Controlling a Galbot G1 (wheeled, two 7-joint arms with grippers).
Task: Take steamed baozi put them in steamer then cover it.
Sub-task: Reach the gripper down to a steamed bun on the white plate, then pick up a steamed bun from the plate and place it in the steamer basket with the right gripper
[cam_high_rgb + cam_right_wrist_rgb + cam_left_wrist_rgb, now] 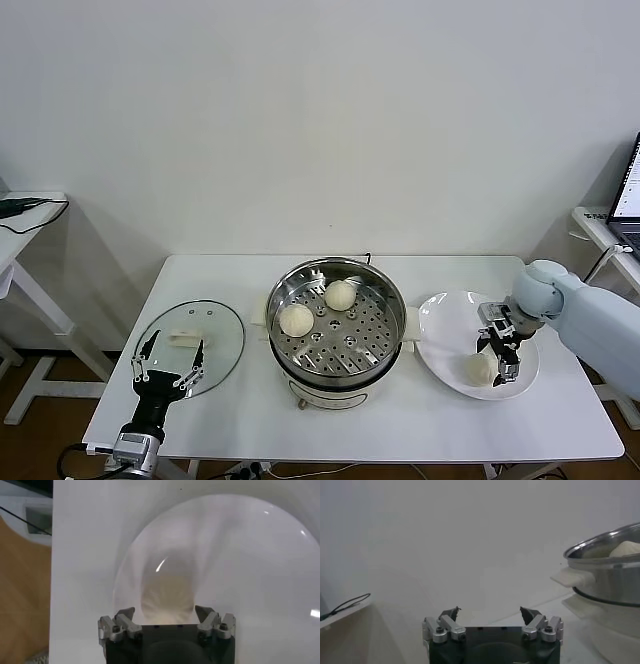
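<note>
A baozi (478, 368) sits on the white plate (445, 315) on my white table (420, 410). My right gripper (502, 352) is spread wide over it, holding nothing.

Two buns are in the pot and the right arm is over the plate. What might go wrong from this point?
The open right gripper brackets the baozi near the white plate's front rim; an off-centre close may push the bun off the plate.

The soft bun could get dented if squeezed hard.

The open left gripper hovers over the glass cover; its flat handle offers little to grip, so the lid may slip.
</note>
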